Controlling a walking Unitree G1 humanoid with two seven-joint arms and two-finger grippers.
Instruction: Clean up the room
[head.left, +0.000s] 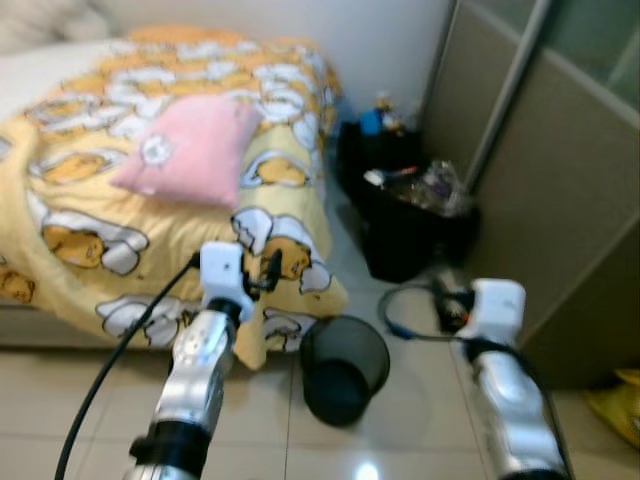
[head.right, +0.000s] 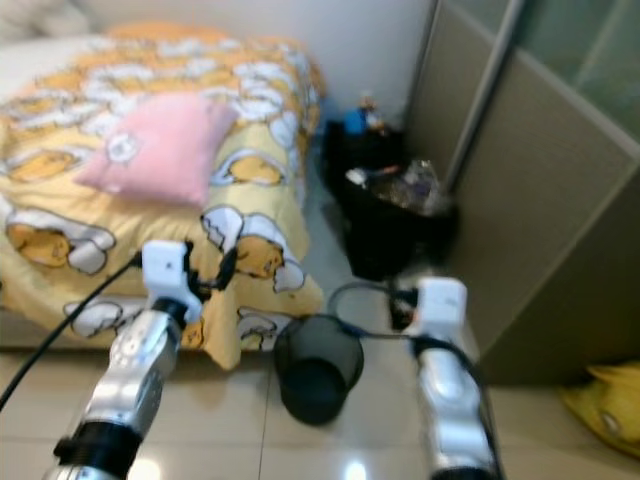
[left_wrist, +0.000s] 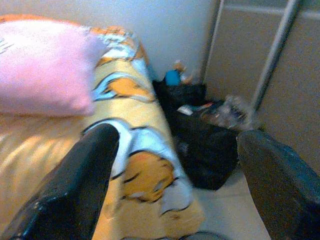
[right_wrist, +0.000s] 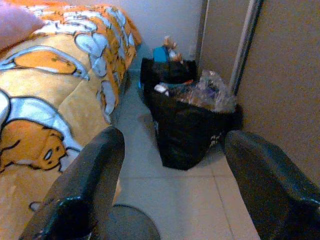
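Note:
A black mesh wastebasket (head.left: 343, 368) stands on the tiled floor at the foot corner of the bed. A pink pillow (head.left: 190, 150) lies on the yellow cartoon-print blanket (head.left: 90, 230), which hangs over the bed's edge. My left gripper (left_wrist: 177, 145) is open and empty, raised beside the blanket's hanging corner, left of the basket. My right gripper (right_wrist: 172, 142) is open too, holding nothing, just right of the basket and pointing toward a black bag (right_wrist: 187, 125) stuffed with crumpled plastic (head.left: 440, 185).
A second black bag with a blue item (head.left: 372, 122) on top sits against the white wall behind the first. A brown sliding wardrobe door (head.left: 560, 200) runs along the right. Something yellow (head.left: 620, 405) lies on the floor at the far right.

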